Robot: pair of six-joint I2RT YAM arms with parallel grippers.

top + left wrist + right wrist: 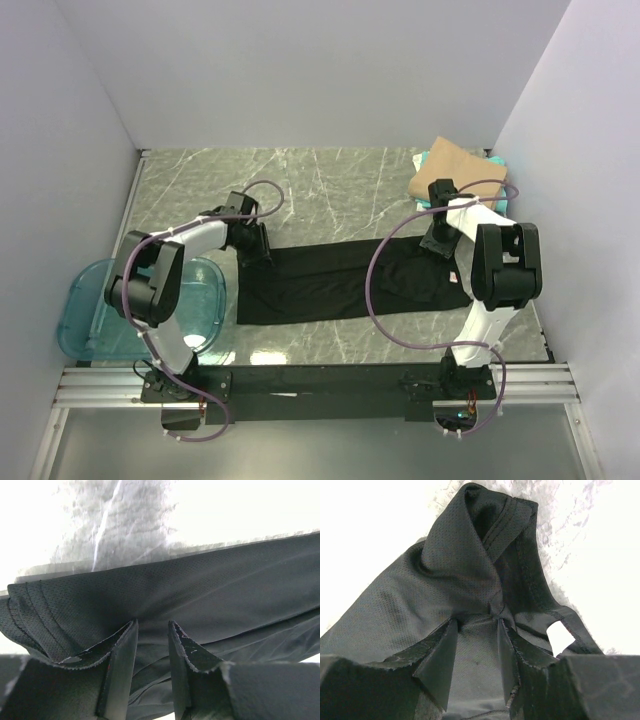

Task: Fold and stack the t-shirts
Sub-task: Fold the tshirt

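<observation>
The black t-shirt [330, 285] lies in the middle of the frame in the top view as a long, narrow band. It runs from left to right across the marble surface [330, 190] and seems to be already folded once along its length.

The left end effector [256, 250] sits on the upper left corner of the band. Its fingers [125, 645] are partly closed, and the black mesh cloth lies beneath them with the wrinkles running toward the tips, so I judge that it pinches nothing yet. The right end effector [437, 246] is at the upper right end of the band. It is also partly closed and is over a bunch of black cloth, which lies rumpled beneath and beyond its fingertips [445, 650] in the right wrist view.

A folded tan t-shirt [450, 170] rests in the upper right corner on top of a teal t-shirt [424, 160], of which only the edges show. A blue plastic tub [85, 320] stands at the lower left.

The step in hand looks like the folding of the third shirt, since the other two are already stacked. The next move probably calls for both arms to grip and lift their ends together and bring the cloth over evenly. They should keep it taut, so that the thin mesh does not slip out or crease.
</observation>
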